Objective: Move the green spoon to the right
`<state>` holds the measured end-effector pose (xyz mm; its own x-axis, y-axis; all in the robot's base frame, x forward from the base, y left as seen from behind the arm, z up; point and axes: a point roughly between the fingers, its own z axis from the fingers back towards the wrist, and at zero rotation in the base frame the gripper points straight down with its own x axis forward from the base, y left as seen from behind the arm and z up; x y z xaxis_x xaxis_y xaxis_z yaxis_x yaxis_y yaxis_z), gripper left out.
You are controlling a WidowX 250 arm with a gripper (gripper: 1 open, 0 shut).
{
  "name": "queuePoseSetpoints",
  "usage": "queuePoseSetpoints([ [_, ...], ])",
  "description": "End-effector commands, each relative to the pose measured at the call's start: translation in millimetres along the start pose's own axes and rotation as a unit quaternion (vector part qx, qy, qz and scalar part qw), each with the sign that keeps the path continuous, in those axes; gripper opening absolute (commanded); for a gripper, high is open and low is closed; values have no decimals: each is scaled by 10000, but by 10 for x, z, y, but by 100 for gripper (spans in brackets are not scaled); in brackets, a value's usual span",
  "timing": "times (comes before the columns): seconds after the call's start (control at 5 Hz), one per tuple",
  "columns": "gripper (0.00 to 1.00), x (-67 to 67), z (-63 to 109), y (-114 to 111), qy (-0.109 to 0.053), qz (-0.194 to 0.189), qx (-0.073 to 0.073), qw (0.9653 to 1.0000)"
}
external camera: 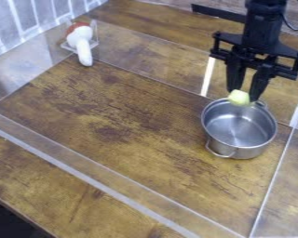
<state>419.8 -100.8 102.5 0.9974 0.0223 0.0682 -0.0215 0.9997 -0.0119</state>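
My black gripper [244, 90] hangs at the right side of the wooden table, just above the far rim of the steel pot [240, 128]. Its fingers are shut on the green spoon [240, 98], of which only a yellow-green piece shows between and below the fingertips. The spoon's metal bowl is hidden. The spoon is held in the air, over the pot's back edge.
A white-and-red mushroom-like object [81, 42] lies at the back left. Clear plastic walls [139, 200] border the wooden table [115, 112] in front and at the right. White slats stand at the far left.
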Motion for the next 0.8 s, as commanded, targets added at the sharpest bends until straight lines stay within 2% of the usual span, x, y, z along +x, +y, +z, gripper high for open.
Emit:
queuePoseSetpoints([
  [0.0,0,112,-41,16,-201,264,-56,9994],
  [0.2,0,103,-128,-23,-169,316,-65,9993],
  [0.6,0,142,-273,25,-92,690,-38,9976],
])
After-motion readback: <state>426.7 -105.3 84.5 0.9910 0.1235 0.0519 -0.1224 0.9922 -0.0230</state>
